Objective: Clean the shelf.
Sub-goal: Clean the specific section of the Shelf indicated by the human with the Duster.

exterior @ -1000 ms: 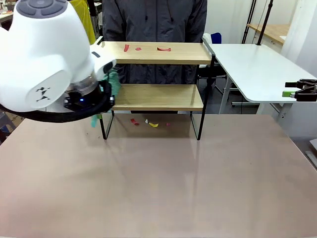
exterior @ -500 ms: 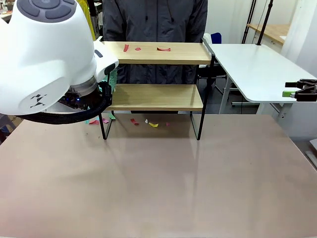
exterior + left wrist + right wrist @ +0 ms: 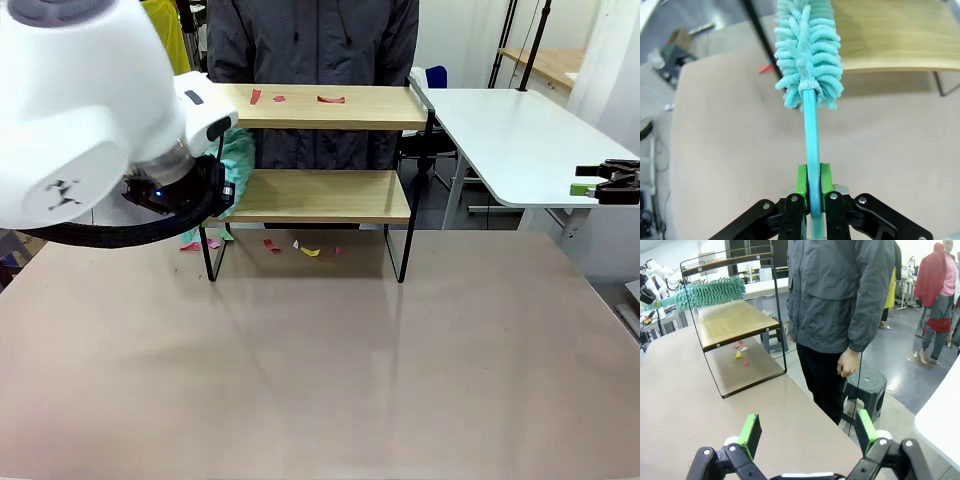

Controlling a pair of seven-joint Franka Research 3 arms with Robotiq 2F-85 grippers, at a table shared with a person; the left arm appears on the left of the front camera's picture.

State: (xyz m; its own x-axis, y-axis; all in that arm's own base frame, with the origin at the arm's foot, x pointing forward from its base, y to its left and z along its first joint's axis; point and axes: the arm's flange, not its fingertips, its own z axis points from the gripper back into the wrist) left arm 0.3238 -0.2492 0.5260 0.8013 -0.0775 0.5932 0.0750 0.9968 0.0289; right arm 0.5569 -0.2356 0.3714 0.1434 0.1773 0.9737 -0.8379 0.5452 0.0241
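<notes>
**Front view.** Pale brown worktable across the near ground. A person in a dark grey zipped jacket stands at its far edge, centre. Far right, a white table with a rounded near corner stands apart from the worktable. Behind it are a blue object, black stand legs and a wooden desk. Far left, a yellow garment.

**Right wrist view.** A dark round stool stands just beside the person on the grey floor, with clothed mannequins well beyond.
</notes>
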